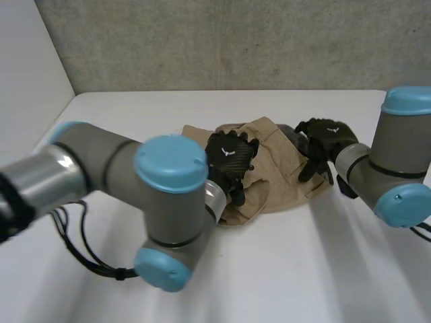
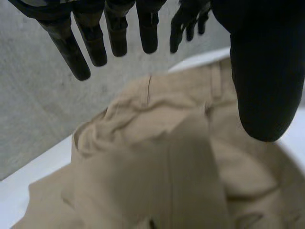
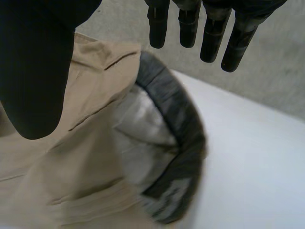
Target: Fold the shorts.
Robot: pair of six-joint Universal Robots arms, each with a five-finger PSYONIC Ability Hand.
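Left hand (image 1: 231,158), right hand (image 1: 328,138) spread above crumpled shorts (image 1: 277,173).

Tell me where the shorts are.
In the head view the shorts lie bunched at the middle of the white table, with the left hand over their left part and the right hand at their right edge.

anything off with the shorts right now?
The shorts lie bunched and creased, not flat, and by the right hand the waistband is turned out, showing its grey lining. Nothing looks damaged.
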